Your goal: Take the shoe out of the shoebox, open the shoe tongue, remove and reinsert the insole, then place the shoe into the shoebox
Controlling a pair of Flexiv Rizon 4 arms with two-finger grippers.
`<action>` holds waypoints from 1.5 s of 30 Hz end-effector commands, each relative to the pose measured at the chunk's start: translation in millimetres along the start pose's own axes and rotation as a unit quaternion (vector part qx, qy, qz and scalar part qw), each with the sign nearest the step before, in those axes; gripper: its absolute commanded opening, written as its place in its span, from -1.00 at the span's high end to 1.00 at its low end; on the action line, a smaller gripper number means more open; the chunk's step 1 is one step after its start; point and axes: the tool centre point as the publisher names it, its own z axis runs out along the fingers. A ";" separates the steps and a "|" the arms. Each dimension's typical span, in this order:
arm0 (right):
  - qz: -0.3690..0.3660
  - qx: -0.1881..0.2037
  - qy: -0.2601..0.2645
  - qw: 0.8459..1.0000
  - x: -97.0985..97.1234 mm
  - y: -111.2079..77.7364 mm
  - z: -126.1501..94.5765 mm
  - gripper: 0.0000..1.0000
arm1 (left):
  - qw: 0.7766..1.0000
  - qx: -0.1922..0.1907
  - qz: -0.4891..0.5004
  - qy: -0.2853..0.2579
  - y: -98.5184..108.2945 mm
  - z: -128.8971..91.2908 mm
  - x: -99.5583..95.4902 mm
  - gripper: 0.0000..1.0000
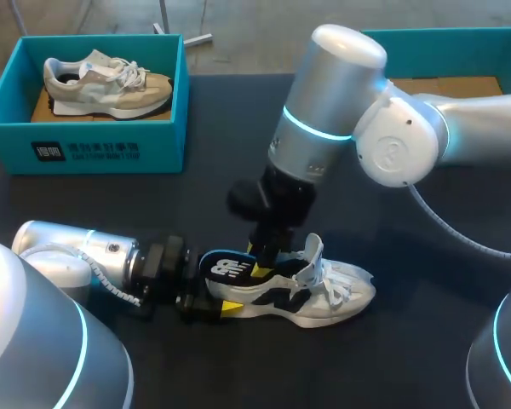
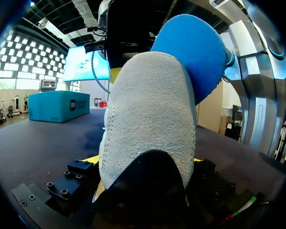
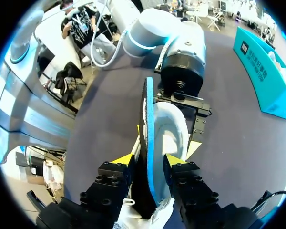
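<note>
A white and black shoe [image 1: 324, 294] lies on its sole on the dark table, toe to the right. My left gripper [image 1: 206, 298] is shut on its heel; in the left wrist view the grey heel [image 2: 148, 119] fills the space between the yellow tips of that gripper [image 2: 144, 161]. A blue insole [image 3: 148, 119] stands on edge in the shoe's opening, half out. My right gripper [image 3: 149, 160] comes down from above with the insole [image 1: 226, 266] between its fingers, which stand slightly apart from it. The insole [image 2: 195, 52] rises behind the heel.
A teal shoebox [image 1: 94, 149] at the back left holds a beige shoe [image 1: 102, 81]. A second teal box [image 1: 426, 38] stands at the back right, partly hidden by my right arm [image 1: 400, 141]. Bare table lies in front of the shoe.
</note>
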 end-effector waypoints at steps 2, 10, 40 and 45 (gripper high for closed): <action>0.000 -0.016 0.002 1.000 -1.1 -3.2 6.9 0.22 | 1.000 -0.001 0.000 -0.001 2.1 1.4 -1.5 1.00; 0.000 -0.027 0.006 1.000 0.0 -0.6 12.0 0.23 | 1.000 -0.001 0.000 -0.001 2.1 1.4 -1.5 1.00; 0.004 -0.047 -0.007 0.999 2.0 2.8 14.1 1.00 | 1.000 -0.001 0.000 -0.001 2.1 1.4 -1.5 1.00; -0.009 -0.053 -0.031 0.998 3.6 7.8 2.6 1.00 | 1.000 -0.001 0.000 -0.001 2.1 1.4 -1.5 1.00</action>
